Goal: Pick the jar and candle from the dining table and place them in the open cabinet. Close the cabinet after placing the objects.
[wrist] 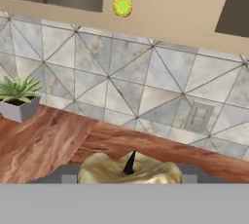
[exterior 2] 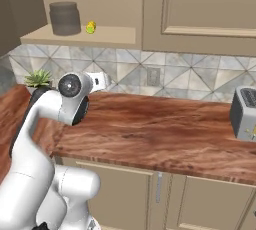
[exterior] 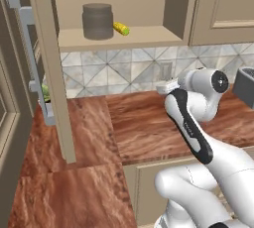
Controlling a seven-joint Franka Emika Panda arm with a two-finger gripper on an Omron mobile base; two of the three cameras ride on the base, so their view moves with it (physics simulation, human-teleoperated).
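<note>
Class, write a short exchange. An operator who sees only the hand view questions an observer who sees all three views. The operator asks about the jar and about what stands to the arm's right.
Operator: I have the candle in my grip. Is the jar shelved?
Observer: Yes. The jar stands upright on the shelf, and the door on its left is swung open.
Operator: What stands to the arm's right?
Observer: A toaster stands on the counter, well away from the arm.
</note>
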